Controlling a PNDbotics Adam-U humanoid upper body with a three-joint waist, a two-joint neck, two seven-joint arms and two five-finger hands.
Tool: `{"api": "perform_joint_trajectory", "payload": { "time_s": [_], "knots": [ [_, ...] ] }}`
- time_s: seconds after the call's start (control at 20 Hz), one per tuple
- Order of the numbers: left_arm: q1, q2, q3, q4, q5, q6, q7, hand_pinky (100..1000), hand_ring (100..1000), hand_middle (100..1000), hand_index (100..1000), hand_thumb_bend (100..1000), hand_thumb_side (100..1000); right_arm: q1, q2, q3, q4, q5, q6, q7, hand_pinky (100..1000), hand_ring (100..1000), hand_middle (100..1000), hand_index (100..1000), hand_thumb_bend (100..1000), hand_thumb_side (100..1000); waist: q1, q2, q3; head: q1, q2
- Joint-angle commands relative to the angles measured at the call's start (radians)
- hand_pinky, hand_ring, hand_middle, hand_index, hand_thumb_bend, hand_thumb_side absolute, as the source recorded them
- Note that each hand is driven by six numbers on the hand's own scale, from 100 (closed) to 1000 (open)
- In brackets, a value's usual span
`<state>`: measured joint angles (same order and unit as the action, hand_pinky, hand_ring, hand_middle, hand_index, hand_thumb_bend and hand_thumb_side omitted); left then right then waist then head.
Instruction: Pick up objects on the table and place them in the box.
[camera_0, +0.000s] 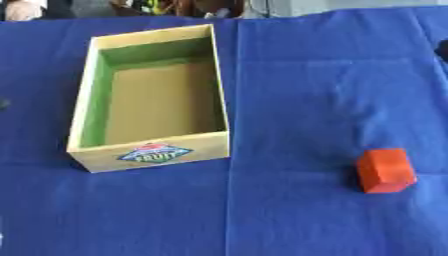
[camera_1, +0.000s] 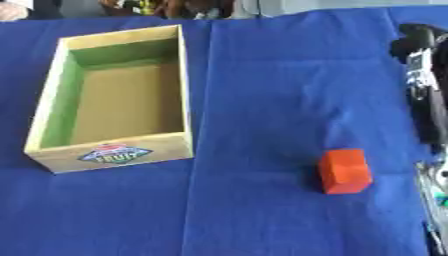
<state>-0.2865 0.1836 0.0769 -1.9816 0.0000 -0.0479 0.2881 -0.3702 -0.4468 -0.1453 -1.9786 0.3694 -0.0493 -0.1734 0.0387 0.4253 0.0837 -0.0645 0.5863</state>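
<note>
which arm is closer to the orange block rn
Right. The right arm runs down the right edge of the right eye view, just right of the orange block. The left arm shows in neither view; the right hand can be made out at the upper right of the right eye view.

right arm (camera_1: 429, 95): cut off by right edge, hand seen at upper right | box (camera_0: 83, 120) label: blurred, partly unreadable

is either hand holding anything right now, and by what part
Nothing is held. The orange block lies alone on the blue cloth, and the box is untouched.
</note>
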Motion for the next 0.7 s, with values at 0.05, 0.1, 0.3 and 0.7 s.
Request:
{"api": "perform_joint_trajectory", "payload": {
  "time_s": [0.05, 0.1, 0.3, 0.7],
  "knots": [
    [0.002, 0.014, -0.003, -0.018, -0.003, 0.003, 0.001, 627, 740, 743, 783, 100, 976, -0.037, -0.157, 0.028, -0.021, 0.096, -0.035, 0.092, 766, 748, 703, 836, 100, 1000, -0.005, -0.031, -0.003, -0.002, -0.001],
    [0.003, 0.014, -0.004, -0.018, -0.003, 0.004, 0.001, 627, 740, 743, 783, 100, 976, -0.045, -0.193, 0.038, -0.021, 0.124, -0.041, 0.126, 770, 752, 710, 841, 100, 1000, -0.006, -0.033, -0.004, -0.003, 0.000],
    [0.007, 0.017, -0.006, -0.018, -0.003, 0.006, -0.001, 627, 740, 743, 783, 100, 976, -0.057, -0.331, 0.088, -0.021, 0.201, -0.061, 0.274, 798, 783, 753, 862, 100, 1000, -0.008, -0.040, -0.010, -0.007, 0.000],
    [0.013, 0.024, -0.010, -0.018, -0.003, 0.009, -0.006, 627, 741, 744, 783, 100, 976, -0.057, -0.516, 0.172, -0.021, 0.231, -0.106, 0.449, 814, 808, 774, 874, 100, 1000, -0.012, -0.050, -0.014, -0.007, 0.002]
  ]
}}
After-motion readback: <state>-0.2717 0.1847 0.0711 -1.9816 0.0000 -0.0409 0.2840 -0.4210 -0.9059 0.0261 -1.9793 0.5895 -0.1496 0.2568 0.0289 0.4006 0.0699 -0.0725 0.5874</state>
